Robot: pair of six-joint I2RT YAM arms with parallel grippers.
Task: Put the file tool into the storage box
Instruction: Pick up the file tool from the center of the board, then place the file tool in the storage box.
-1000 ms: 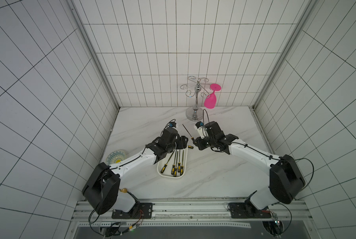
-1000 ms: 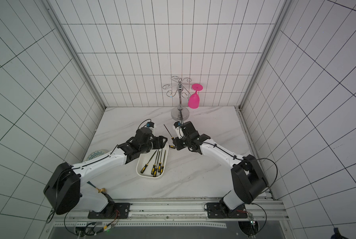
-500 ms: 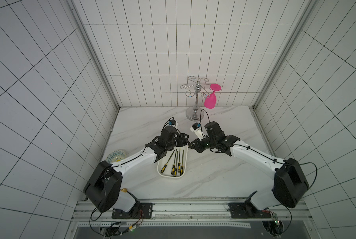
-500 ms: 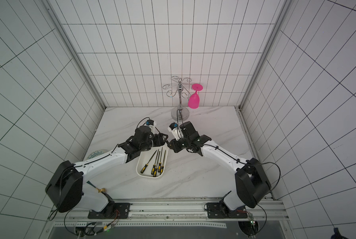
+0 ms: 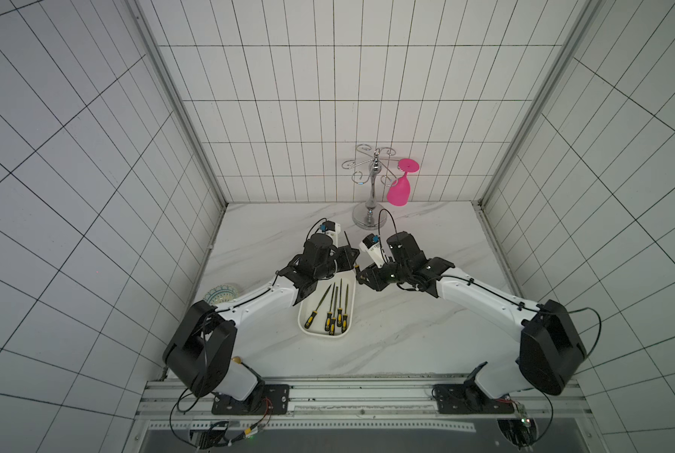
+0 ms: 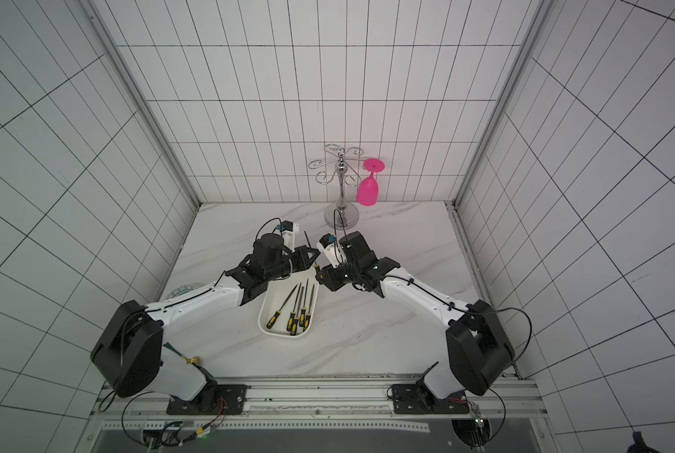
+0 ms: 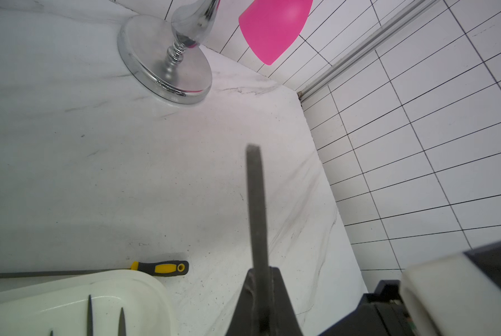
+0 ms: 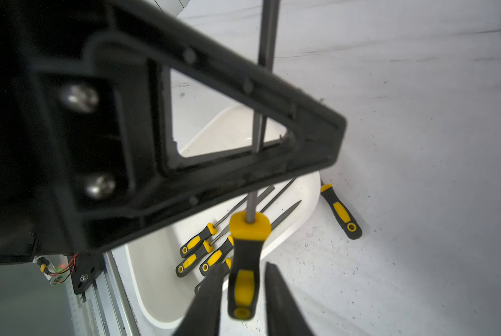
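A file tool with a grey blade (image 7: 255, 203) and a black-and-yellow handle (image 8: 244, 261) hangs in the air over the far end of the storage box. My left gripper (image 7: 262, 275) is shut on its blade; in both top views the blade tip (image 5: 346, 237) (image 6: 307, 239) sticks out beyond it. My right gripper (image 8: 244, 293) is open, one finger on either side of the handle. The white storage box (image 5: 308, 312) (image 6: 267, 325) holds several files. Another file (image 7: 162, 267) (image 8: 342, 215) lies on the table just outside the box's far end.
A chrome glass rack (image 5: 370, 196) with a pink glass (image 5: 399, 190) hanging from it stands at the back of the marble table. A small patterned plate (image 5: 222, 294) sits at the left, partly behind my left arm. Tiled walls close in three sides.
My left gripper has closed on the file's blade. My right gripper, shut on the handle before, has opened. The two grippers have drawn together over the box's far end.
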